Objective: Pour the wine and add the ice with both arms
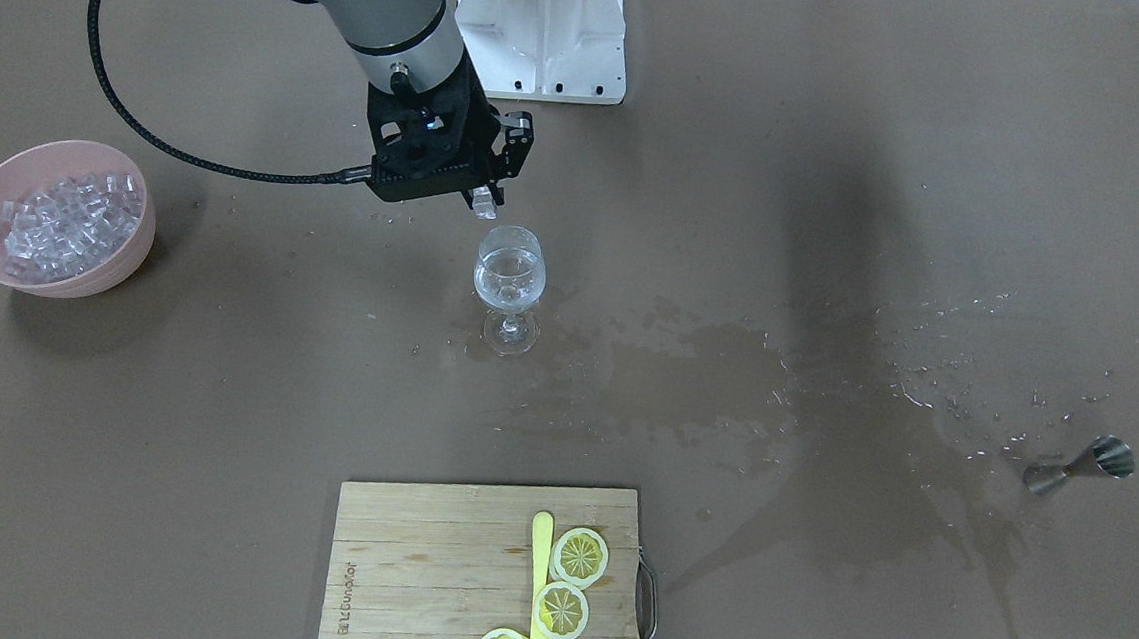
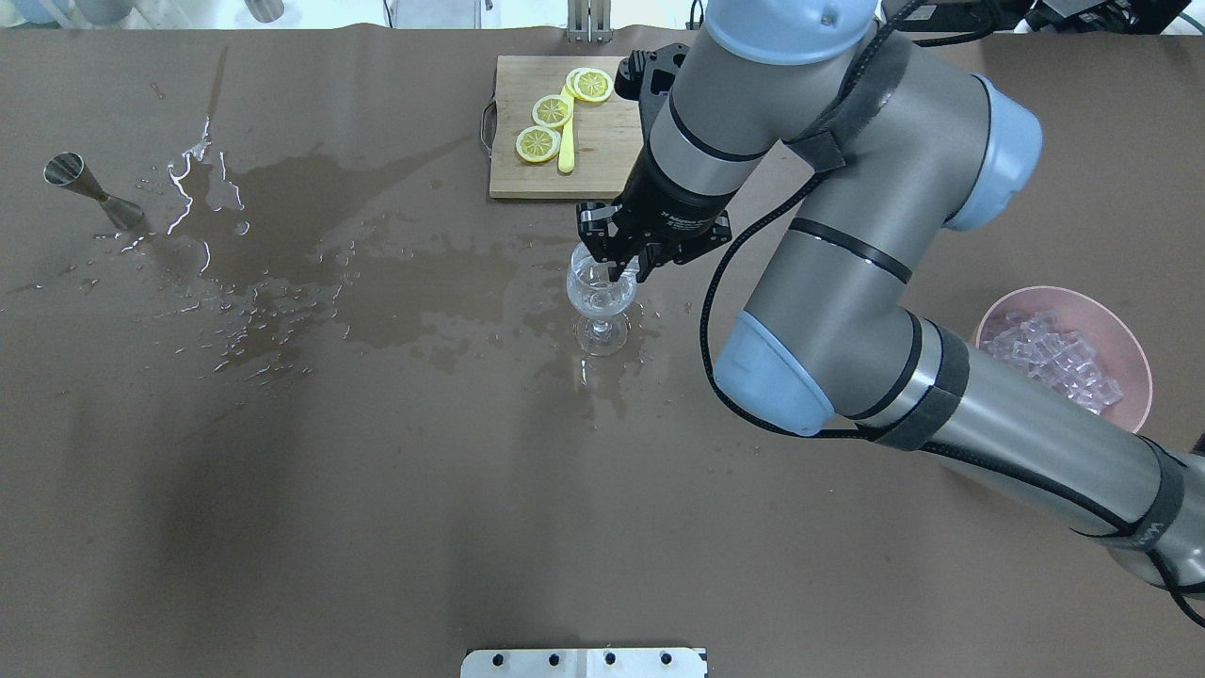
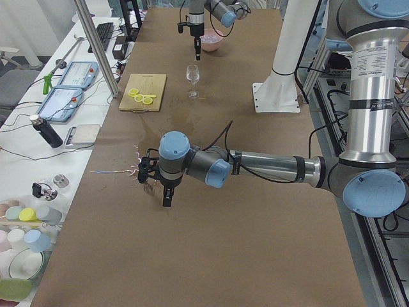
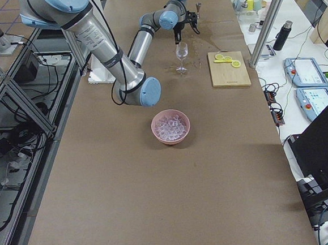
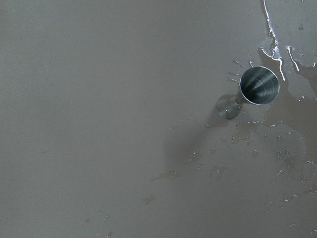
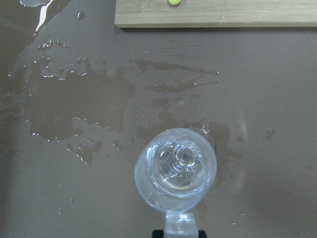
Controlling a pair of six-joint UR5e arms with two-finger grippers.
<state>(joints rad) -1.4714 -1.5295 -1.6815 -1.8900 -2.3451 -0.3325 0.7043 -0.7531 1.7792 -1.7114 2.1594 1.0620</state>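
The right gripper hangs just above the rim of a wine glass nr the ctr of the table, its jaws pinching a single ice cube. The glass stands upright & holds a small amount of clear wine. The rest of the ice sits heaped in a pink bowl toward the table's end on the robot's right, well apart from the glass. A wide wet patch w/ scattered droplets spreads from the glass's foot toward the end on the robot's left, where a steel jigger sits. At the edge across from the robot, a wooden cutting board carries three lemon slices & a yellow stick. The left gripper hovers over the table nr the jigger. It shows only in the side view, so whether its jaws are spread or pressed together cannot be told. A white pedestal stands at the robot-side edge.
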